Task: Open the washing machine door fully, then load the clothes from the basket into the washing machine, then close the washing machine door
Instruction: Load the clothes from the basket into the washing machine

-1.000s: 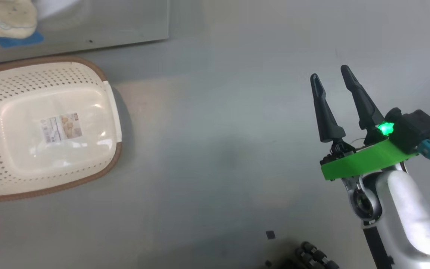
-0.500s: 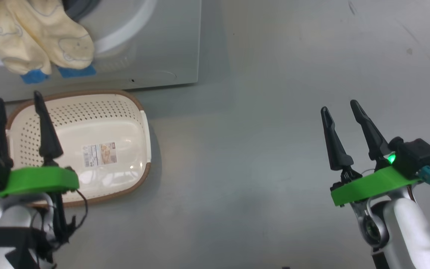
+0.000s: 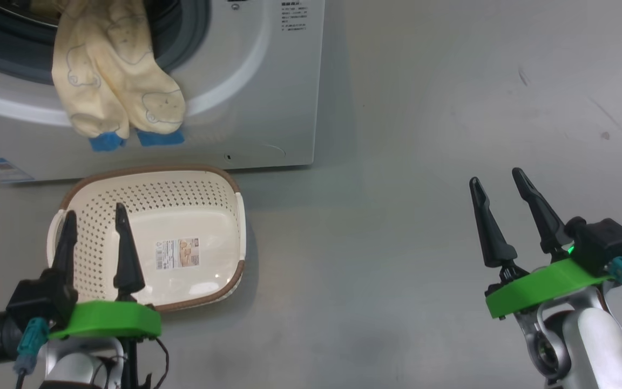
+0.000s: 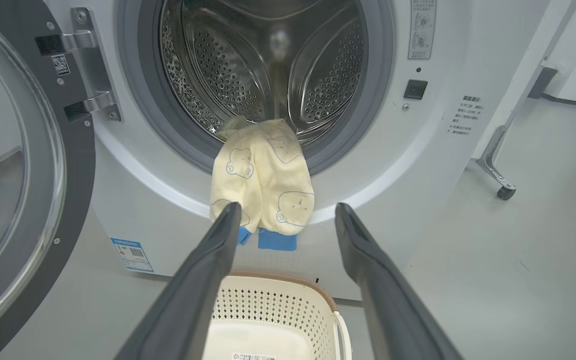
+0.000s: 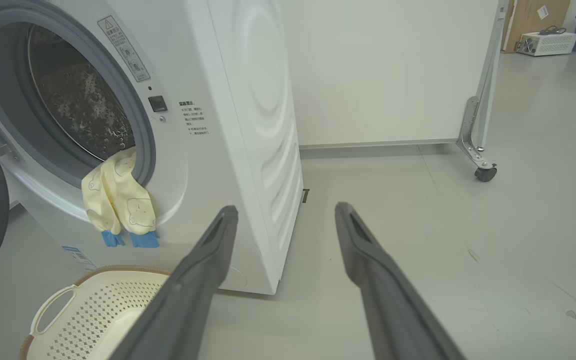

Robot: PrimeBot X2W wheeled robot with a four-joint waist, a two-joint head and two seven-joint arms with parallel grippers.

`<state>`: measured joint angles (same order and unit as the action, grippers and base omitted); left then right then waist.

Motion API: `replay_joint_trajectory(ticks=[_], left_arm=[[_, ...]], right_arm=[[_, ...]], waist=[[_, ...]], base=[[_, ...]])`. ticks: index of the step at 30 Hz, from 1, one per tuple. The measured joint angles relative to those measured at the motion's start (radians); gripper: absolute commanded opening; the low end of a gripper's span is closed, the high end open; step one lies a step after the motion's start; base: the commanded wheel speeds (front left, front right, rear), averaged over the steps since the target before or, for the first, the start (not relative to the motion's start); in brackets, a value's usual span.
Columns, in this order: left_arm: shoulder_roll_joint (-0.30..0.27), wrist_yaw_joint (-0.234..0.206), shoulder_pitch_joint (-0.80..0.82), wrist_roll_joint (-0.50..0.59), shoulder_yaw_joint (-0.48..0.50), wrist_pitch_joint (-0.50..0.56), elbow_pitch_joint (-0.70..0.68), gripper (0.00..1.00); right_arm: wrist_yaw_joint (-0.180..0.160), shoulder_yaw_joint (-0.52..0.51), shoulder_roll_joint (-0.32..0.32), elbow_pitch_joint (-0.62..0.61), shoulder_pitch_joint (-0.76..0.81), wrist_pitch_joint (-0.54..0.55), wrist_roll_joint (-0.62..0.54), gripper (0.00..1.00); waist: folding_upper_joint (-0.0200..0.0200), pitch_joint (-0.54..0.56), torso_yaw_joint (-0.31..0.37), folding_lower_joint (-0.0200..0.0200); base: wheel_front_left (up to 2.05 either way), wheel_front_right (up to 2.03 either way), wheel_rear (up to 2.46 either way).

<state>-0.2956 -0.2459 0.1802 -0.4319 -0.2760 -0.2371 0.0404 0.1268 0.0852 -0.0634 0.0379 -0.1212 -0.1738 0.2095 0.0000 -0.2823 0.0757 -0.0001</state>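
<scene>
Already the washing machine door (image 4: 18, 175) stands open, and the basket (image 3: 149, 200), just below the spread, empty jaws of the left gripper (image 3: 95, 210), is bare. The clothes (image 4: 263, 185) dangle from the washing machine (image 3: 268, 81) ahead, not yet tucked in. The right gripper (image 3: 495, 176) gapes empty too.

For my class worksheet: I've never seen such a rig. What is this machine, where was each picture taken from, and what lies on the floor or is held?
A robot with two arms, each ending in a two-fingered gripper. One picture looks down from its head at the left gripper and right gripper, both open, holding nothing. The other two look forward from each wrist. On the floor, the empty basket stands before the washing machine, its door open. The clothes hang out of the drum.
</scene>
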Motion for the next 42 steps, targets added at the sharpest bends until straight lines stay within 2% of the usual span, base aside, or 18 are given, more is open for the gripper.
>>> replay_joint_trajectory(ticks=[12, 23, 32, 42], left_arm=[[0.016, 0.000, -0.014, -0.001, -0.030, 0.002, 0.032, 1.00], [0.022, 0.001, 0.017, -0.013, -0.043, 0.022, 0.067, 1.00], [0.040, 0.012, 0.205, -0.050, -0.051, 0.057, 0.225, 1.00], [0.030, 0.084, 0.482, -0.075, -0.025, 0.089, 0.468, 1.00]], right_arm=[[0.000, 0.007, 0.000, -0.005, 0.030, 0.016, -0.007, 1.00], [0.000, 0.007, 0.000, -0.015, 0.028, 0.016, -0.007, 1.00], [0.000, 0.042, -0.002, -0.017, -0.050, 0.005, -0.004, 1.00], [0.000, 0.093, -0.003, 0.008, -0.144, -0.033, 0.029, 1.00]], waist=[[0.0000, 0.017, -0.001, 0.0001], [0.0000, -0.020, -0.003, 0.0002], [0.0000, -0.115, 0.003, 0.0003], [0.0000, -0.238, 0.053, 0.0004]], base=[[0.00, 0.00, 0.00], [0.00, 0.00, 0.00], [0.00, 0.00, 0.00], [0.00, 0.00, 0.00]])
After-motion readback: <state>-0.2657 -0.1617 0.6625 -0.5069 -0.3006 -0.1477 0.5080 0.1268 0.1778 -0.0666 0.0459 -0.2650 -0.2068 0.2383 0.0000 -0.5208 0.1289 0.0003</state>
